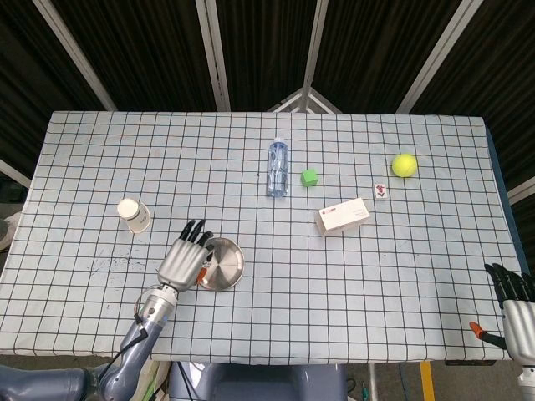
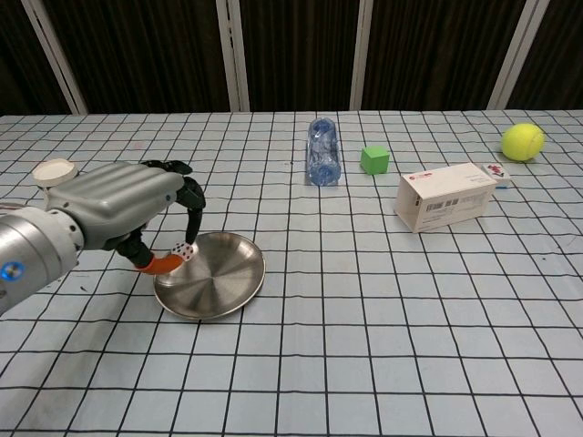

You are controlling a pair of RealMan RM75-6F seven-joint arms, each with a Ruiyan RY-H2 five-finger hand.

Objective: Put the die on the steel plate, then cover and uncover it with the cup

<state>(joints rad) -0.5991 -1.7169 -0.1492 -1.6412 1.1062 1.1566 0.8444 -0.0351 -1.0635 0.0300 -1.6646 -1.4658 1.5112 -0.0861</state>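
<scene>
My left hand (image 2: 137,205) (image 1: 185,261) hovers over the left rim of the steel plate (image 2: 219,278) (image 1: 226,263). It pinches a small white die (image 2: 184,250) with red dots between thumb and fingertip, just above the plate's edge. In the head view the die shows between thumb and fingertip. The paper cup (image 1: 134,215) (image 2: 53,170) stands upside down to the left of the plate, partly hidden behind my left arm in the chest view. My right hand (image 1: 512,302) hovers at the table's near right corner, fingers apart, holding nothing.
A water bottle (image 2: 322,151) lies on its side at the back centre, with a green cube (image 2: 374,159) beside it. A white box (image 2: 446,196), a small tile (image 2: 496,170) and a tennis ball (image 2: 523,141) sit at the right.
</scene>
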